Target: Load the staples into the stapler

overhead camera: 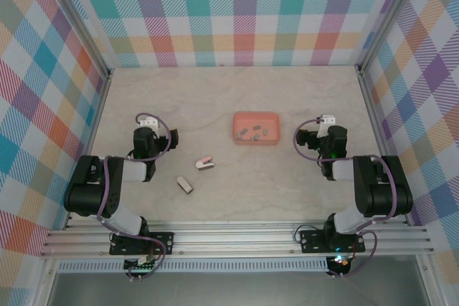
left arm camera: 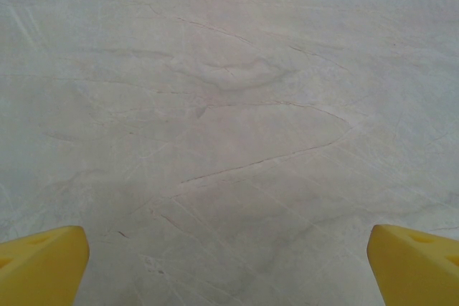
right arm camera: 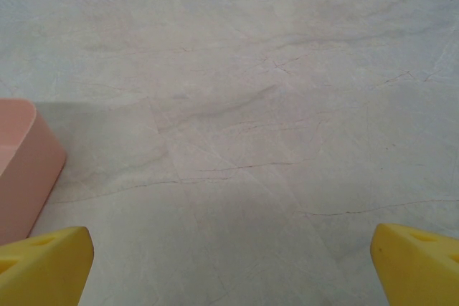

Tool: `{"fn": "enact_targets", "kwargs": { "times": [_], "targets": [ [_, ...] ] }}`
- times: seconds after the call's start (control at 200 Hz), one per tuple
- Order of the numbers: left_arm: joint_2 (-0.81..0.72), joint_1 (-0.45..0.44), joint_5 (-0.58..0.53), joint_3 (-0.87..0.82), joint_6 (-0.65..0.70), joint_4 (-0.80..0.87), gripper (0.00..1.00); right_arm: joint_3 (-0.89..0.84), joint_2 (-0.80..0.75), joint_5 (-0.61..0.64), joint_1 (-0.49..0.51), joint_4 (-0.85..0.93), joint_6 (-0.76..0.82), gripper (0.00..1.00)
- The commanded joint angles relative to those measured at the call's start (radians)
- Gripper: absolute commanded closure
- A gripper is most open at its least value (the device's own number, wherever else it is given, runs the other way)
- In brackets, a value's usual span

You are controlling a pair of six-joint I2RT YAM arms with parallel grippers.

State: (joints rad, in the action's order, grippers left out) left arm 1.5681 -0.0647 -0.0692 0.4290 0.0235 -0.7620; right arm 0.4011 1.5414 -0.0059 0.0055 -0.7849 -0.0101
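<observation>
The staples [overhead camera: 255, 133] are judged not yet loaded, and no step of the task appears to be done. The pale marbled surface [overhead camera: 237, 206] is seen to carry everything. Over it the left hand [left arm camera: 229, 266] is held wide open and empty, with only bare surface between its yellow fingertips. The right hand [right arm camera: 229, 263] is likewise spread wide and grips nothing. It is placed just to the right of the coral-pink tray [overhead camera: 256, 117], a corner of which is caught at the left edge of the right wrist view. The tray is set near the middle of the surface, between the two arms and a little farther back. In front of it and to its left, apart from it, a small pink-and-white object [overhead camera: 206, 163] is taken to be the stapler; whether it is opened cannot be told. Near that, closer to the left arm, a small grey piece [overhead camera: 185, 185] is seen, and its nature cannot be made out. The staples are found inside the tray as several tiny grey strips lying scattered, untouched. Left to do, it is judged: a strip is to be picked from the tray, the stapler opened or steadied, and the strip seated in it.
</observation>
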Motion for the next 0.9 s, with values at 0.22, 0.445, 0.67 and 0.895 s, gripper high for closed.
{"fn": "enact_targets", "kwargs": {
  "times": [0.22,0.445,0.67,0.895],
  "targets": [
    [-0.006,0.001,-0.004,0.001,0.007,-0.021,0.00,0.014,-0.006,-0.020,-0.003,-0.036,0.001,0.01],
    [-0.106,-0.009,0.029,0.144,0.034,0.298,0.03,0.005,-0.042,-0.016,-0.003,-0.029,-0.002,0.01],
    [-0.262,-0.136,-0.030,0.379,0.231,0.766,0.07,0.282,-0.353,-0.135,-0.003,0.778,-0.037,0.01],
    [-0.262,-0.194,0.331,0.648,0.616,1.343,0.08,0.326,-0.536,-0.438,0.041,0.904,-0.197,0.01]
  ]
}}
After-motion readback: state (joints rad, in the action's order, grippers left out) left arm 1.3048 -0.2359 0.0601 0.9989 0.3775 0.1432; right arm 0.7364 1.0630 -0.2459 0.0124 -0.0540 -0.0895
